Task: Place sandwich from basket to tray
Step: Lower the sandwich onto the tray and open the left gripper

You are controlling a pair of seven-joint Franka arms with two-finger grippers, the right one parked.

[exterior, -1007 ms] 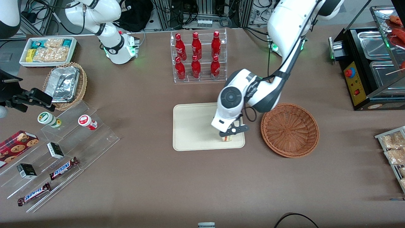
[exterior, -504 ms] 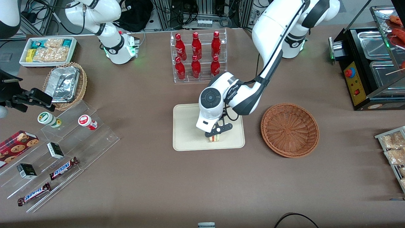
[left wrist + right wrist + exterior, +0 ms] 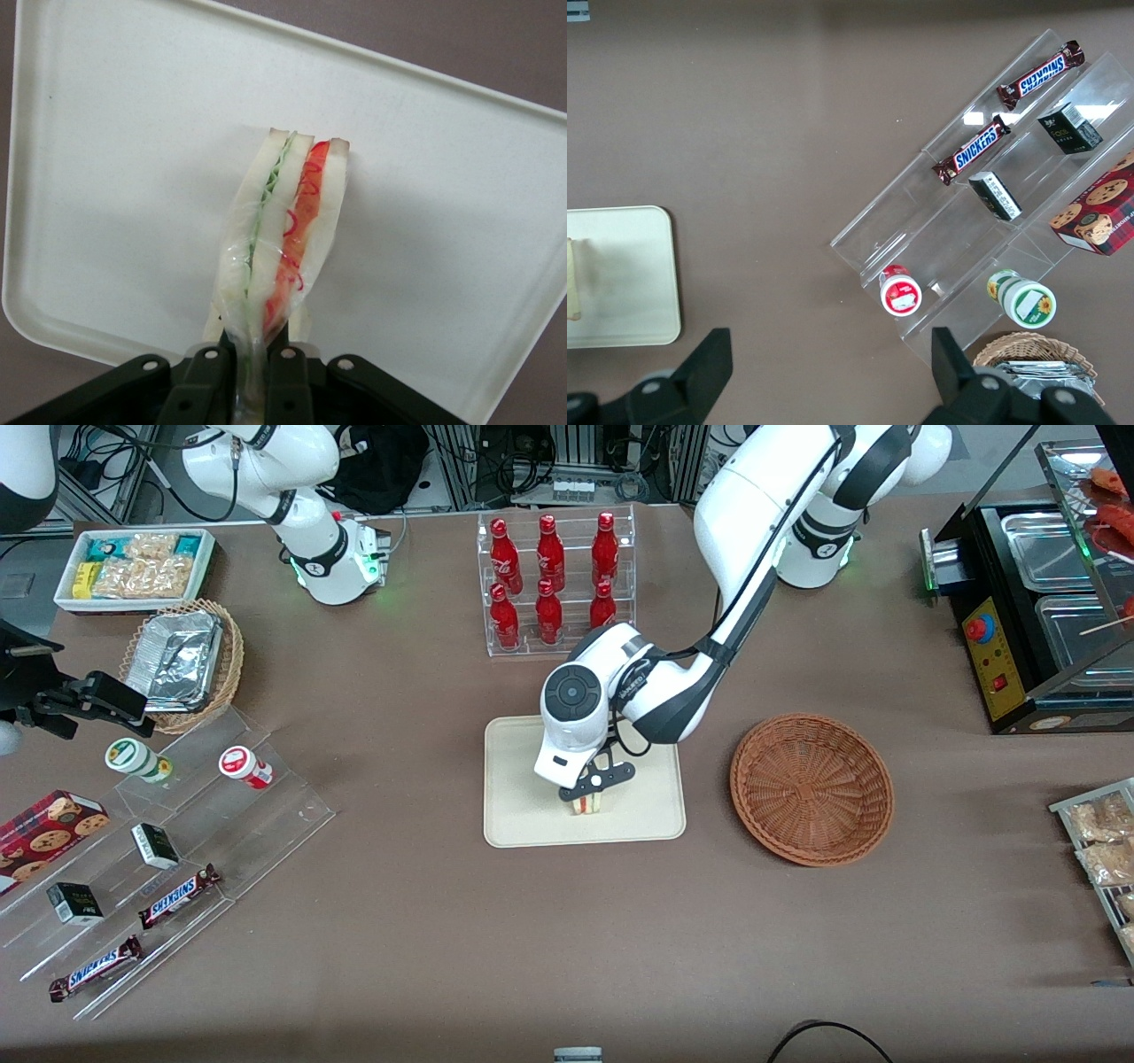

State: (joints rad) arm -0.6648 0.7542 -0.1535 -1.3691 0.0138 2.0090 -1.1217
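The hand [image 3: 588,795] is clamped on one corner of the sandwich [image 3: 276,239], which hangs over the middle of the tray [image 3: 518,779], nearer its front edge; whether its tip touches the tray cannot be told. You should treat the sandwich as light, soft and easily crushed, its clear wrap slippery, so hold the bread faces gently. The basket [image 3: 811,786] stands empty beside the tray.

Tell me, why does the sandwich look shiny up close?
In the left wrist view, light glints off clear wrap around the sandwich, pinched by the gripper over the tray; in the front view, that shine isn't visible.
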